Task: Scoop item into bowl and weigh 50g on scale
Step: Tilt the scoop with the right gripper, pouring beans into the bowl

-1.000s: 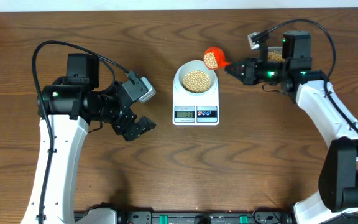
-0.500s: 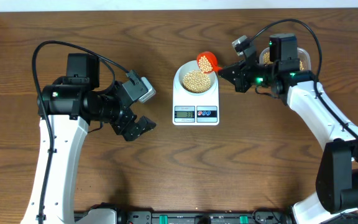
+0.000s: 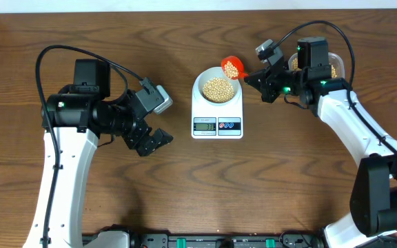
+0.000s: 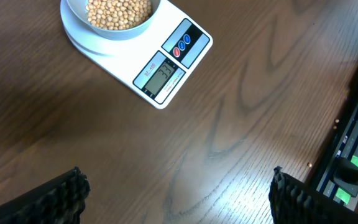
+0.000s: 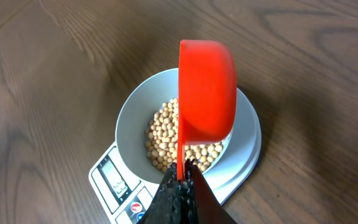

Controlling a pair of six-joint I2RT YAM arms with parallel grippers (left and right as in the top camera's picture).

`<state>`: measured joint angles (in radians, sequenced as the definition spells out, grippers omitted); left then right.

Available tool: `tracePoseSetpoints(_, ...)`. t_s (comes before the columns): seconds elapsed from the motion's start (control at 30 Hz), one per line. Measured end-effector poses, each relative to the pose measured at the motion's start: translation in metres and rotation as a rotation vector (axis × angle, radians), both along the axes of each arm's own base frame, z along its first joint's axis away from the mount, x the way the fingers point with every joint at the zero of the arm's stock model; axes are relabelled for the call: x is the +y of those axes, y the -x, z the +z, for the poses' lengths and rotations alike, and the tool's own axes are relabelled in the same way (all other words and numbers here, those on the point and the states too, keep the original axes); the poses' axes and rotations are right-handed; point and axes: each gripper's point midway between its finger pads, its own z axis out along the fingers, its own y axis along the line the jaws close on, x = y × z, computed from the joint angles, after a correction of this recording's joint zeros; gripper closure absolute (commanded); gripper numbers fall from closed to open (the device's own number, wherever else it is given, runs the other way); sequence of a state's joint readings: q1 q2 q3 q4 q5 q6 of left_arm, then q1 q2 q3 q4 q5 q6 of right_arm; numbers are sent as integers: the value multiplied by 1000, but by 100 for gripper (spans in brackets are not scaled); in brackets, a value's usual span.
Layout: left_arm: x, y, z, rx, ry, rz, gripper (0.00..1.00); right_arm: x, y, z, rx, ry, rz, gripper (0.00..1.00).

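Moved in from the right, the red scoop [image 3: 232,66] now leans on its side over the bowl [image 5: 132,118] rim. At left, the left hand [image 3: 156,141] hangs released, well apart from the scale [image 3: 217,126]. On the scale sits the bowl, beans [image 3: 217,88] heaped inside. Rightward, the right hand [image 3: 255,74] clenches the scoop's handle; pouring seems underway, the display [image 4: 161,78] clear enough to read

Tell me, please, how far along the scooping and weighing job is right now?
Done: the bowl sits on the scale, holding a layer of beans. In hand: the right gripper, shut on the orange scoop, holds it tilted over the bowl's rim, beans inside. Left: finish pouring and confirm the weight; the display is clear enough to read. The left gripper is open, idle.
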<state>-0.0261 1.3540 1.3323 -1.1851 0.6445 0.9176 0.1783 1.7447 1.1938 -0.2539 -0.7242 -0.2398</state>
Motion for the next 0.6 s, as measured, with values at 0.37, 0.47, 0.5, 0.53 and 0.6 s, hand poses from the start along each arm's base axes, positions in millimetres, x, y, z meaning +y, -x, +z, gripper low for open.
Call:
tracePoseSetpoints(0.37,0,0,0,0,0,0,5,0,0,0,-8,5,6,99)
tracePoseSetpoints(0.47,0,0,0,0,0,0,5,0,0,0,-9,5,6,99)
tracePoseSetpoints(0.5,0,0,0,0,0,0,5,0,0,0,-8,5,6,99)
tracePoseSetpoints(0.53,0,0,0,0,0,0,5,0,0,0,-9,5,6,99)
tracePoseSetpoints(0.6,0,0,0,0,0,0,5,0,0,0,-9,5,6,99)
